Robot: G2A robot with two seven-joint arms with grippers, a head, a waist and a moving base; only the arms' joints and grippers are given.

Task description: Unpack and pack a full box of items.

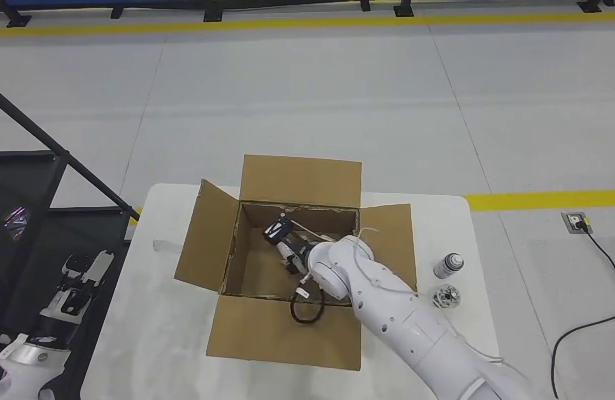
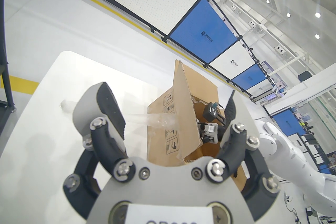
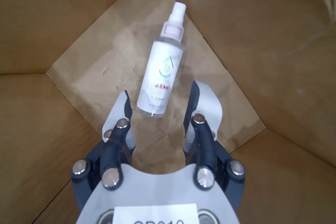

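Cardboard, brown and matte, made up the box, its four flaps folded outward on the smooth white desk. On its bare floor lay a slim cylindrical spray bottle, white-bodied with a bare white nozzle. The right end effector hung inside the box, its fingers spread to either side of the bottle's base and gripping nothing. The left end effector was outside the box above the desk, wide open and empty.
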